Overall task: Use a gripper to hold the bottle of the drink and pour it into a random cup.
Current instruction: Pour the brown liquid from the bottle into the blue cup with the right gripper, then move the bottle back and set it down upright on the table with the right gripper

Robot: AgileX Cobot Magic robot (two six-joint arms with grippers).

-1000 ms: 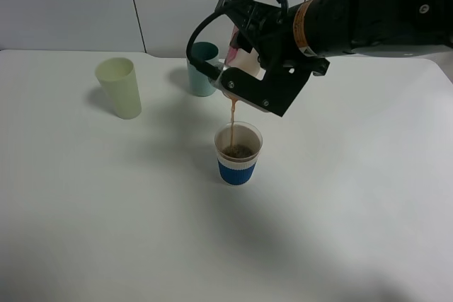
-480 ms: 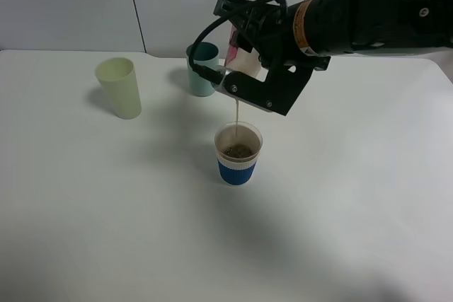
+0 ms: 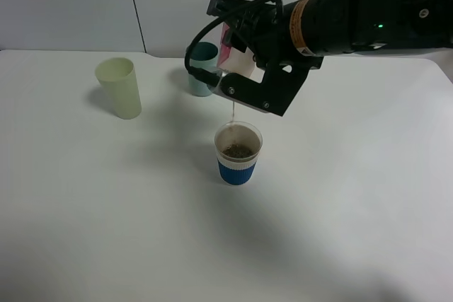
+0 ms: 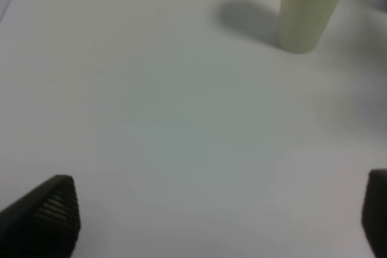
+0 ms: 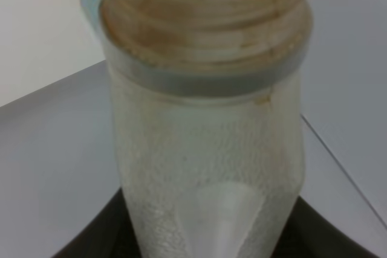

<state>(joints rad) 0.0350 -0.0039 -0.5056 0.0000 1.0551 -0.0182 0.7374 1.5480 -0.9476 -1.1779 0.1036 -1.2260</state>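
1. Markings. The bottle of the drink carries a red-and-white label; its print is too small to read. My right arm wears a yellow-orange label band, and its writing cannot be read either.

2. Right tool. My jaws are clamped on the bottle of the drink and grip its body. I hold it above the table, tipped with the neck downward. In the right wrist view the bottle of the drink fills the frame: open threaded neck, no cap, brown film on the threads, translucent body.

3. Pour. A thin brown stream falls from the bottle mouth into the cup, which stands upright directly beneath and holds brown liquid.

4. Left tool. My jaws stand wide apart, holding nothing, above bare table.

5. Surroundings. The pale yellow-green tumbler stands well apart to the left of the cup. The teal tumbler stands behind the cup, partly hidden by my cable.
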